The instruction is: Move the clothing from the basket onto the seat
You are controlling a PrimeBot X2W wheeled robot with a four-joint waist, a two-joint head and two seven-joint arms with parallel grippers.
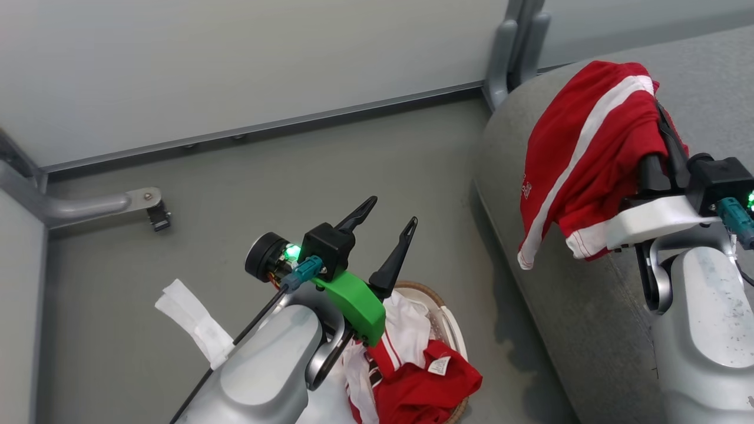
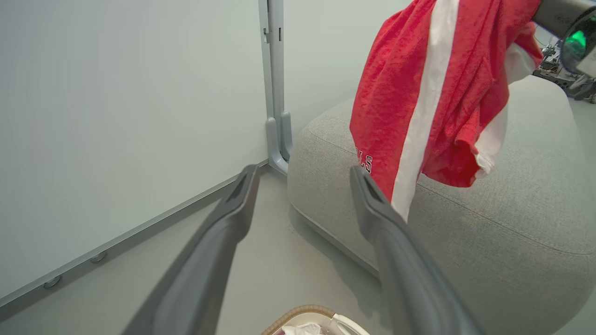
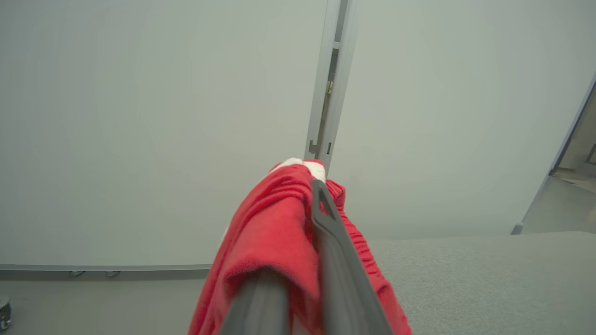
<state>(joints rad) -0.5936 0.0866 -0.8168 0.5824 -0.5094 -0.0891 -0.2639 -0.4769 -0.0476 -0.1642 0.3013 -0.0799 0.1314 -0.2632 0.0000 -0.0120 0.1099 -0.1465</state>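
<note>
Red knit shorts w/ white side stripe are clamped in the R claw, hung over the grey woven seat's rounded edge. L claw is held open above the oval basket, where more crumpled red/white clothing is heaped.

The right pincer grips red clothing, grey seat beyond.

The basket sat on the floor, clothing in it. The seat lay at its three o'clock, a garment hanging over it at two.
</note>
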